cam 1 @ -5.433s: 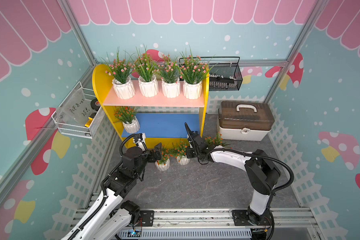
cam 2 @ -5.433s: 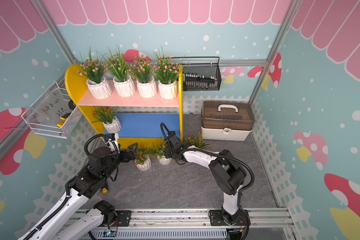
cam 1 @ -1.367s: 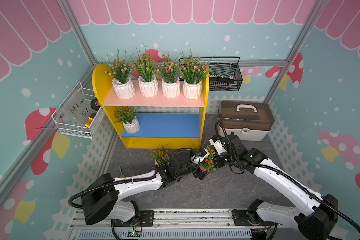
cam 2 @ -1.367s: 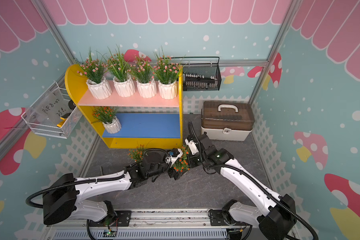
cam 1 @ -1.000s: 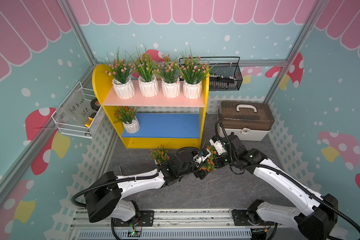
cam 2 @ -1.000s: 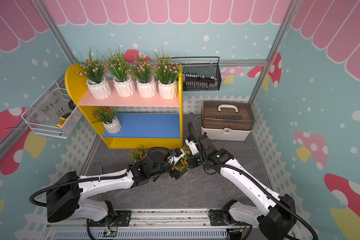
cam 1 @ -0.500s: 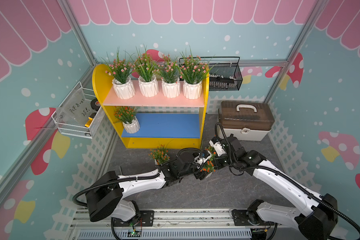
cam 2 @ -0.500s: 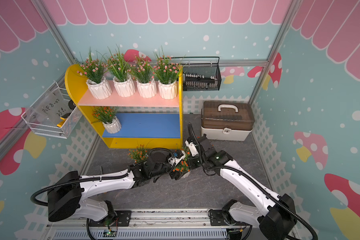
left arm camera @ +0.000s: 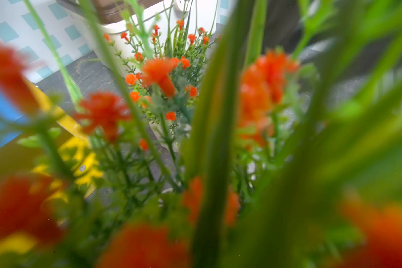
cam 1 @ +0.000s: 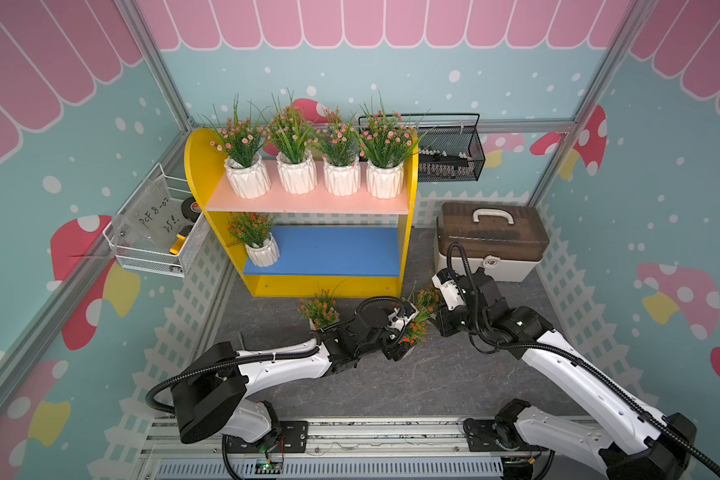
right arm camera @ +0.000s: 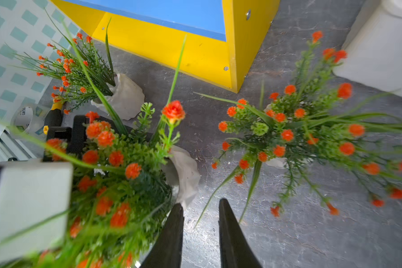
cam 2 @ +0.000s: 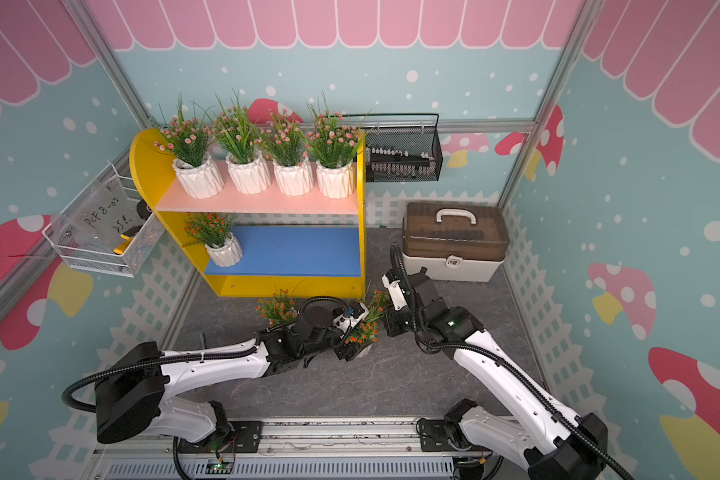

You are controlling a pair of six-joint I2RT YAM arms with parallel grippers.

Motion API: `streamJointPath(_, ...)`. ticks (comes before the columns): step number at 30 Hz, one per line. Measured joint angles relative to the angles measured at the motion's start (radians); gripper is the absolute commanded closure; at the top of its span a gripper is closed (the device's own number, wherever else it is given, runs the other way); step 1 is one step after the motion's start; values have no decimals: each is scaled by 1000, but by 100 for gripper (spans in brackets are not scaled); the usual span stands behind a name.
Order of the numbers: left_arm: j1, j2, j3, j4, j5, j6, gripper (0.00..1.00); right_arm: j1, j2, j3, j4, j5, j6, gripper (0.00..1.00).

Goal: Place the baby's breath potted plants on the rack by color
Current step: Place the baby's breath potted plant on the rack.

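Four pink-blossomed plants (cam 1: 294, 166) fill the pink upper board (cam 1: 308, 203) of the rack (cam 1: 198, 166), pots side by side, so I judge that colour sorted. Below them, one shelved orange plant (cam 1: 258, 245) sits at the far left of the blue lower board (cam 1: 337, 249), against the side panel. That leaves the rest of the board free for the three orange ones on the worktop (cam 1: 391, 386).

The leftmost loose plant (cam 1: 320, 307) stands alone just in front of the rack's base. To its right is the gripped plant (cam 1: 412, 332). My left fingers (cam 1: 395, 354) are clamped low on its white pot, under the sprigs, because the pot is rigid and the foliage would only bend. Its blossoms crowd my left wrist camera and hide the fingers there.

The third loose plant (cam 1: 427, 296) stands near the rack's right corner. Its sprigs are clear of the gripped one's, so a lift should not drag it.

My right fingers (right arm camera: 176, 213) stand apart with nothing between them, just beside the gripped pot. I judge this plant is the left arm's to carry, since it lies nearer the board's open span.
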Motion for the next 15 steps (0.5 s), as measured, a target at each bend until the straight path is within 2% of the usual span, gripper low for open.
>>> streamJointPath(7, 55, -59, -2, -48, -15, -4, 35, -35, -151, -40, -45, 59, 8, 69)
streamJointPath(15, 168, -109, 56, -131, -41, -18, 35, -47, -238, -117, -80, 101, 37, 68)
